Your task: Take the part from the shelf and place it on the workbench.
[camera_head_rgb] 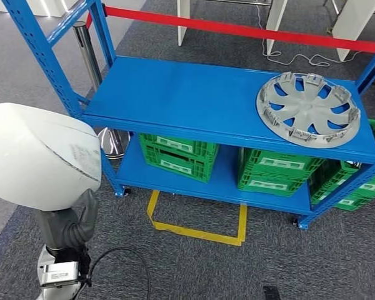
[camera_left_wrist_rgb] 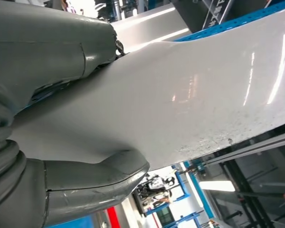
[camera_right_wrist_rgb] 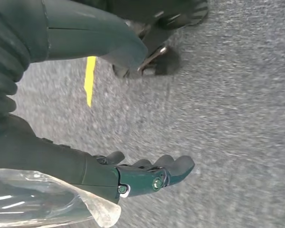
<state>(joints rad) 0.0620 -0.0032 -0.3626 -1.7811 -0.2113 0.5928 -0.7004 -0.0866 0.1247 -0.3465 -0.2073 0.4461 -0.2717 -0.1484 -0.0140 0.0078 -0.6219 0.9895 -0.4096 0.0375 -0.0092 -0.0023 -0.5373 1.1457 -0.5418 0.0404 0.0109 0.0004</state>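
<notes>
White part (camera_head_rgb: 37,156) hides left robot hand's (camera_head_rgb: 70,225) fingers.

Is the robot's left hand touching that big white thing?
Touching. The left wrist view shows the left hand gripping the white part, thumb and fingers pressed against its two faces.

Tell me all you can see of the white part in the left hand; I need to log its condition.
The white part is a large, smooth, curved shell, glossy like painted plastic or metal, with faint grey speckling near one edge. The left hand grips it from below, thumb on one face and fingers on the other. It is held in the air, left of the blue shelf and apart from it.
</notes>
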